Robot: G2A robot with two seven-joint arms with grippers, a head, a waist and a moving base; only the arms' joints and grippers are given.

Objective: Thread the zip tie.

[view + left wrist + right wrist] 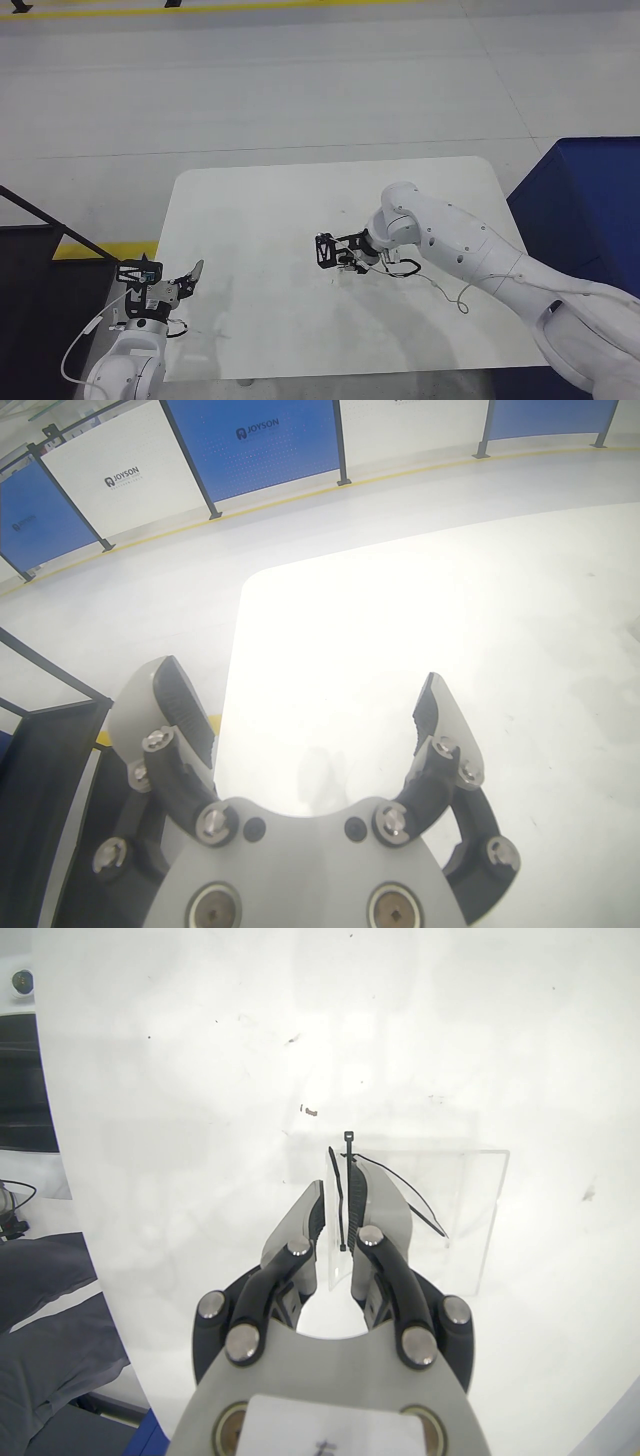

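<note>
A black zip tie (348, 1143) stands against the upright wall of a clear plastic stand (480, 1218) on the white table (300, 200); its head pokes out past the fingertips. A second thin black strand (425, 1213) curves away over the stand's flat base. My right gripper (337, 1175) straddles that wall near the table's middle (335, 255), its jaws drawn close with the strap and wall between them. My left gripper (299, 667) hangs open with nothing in it at the table's near left corner (190, 275).
A thin cable (450, 295) runs from the right gripper and over the right arm. A blue cabinet (590, 200) stands off the right edge and a black rail (50, 225) off the left. The table's far half is bare.
</note>
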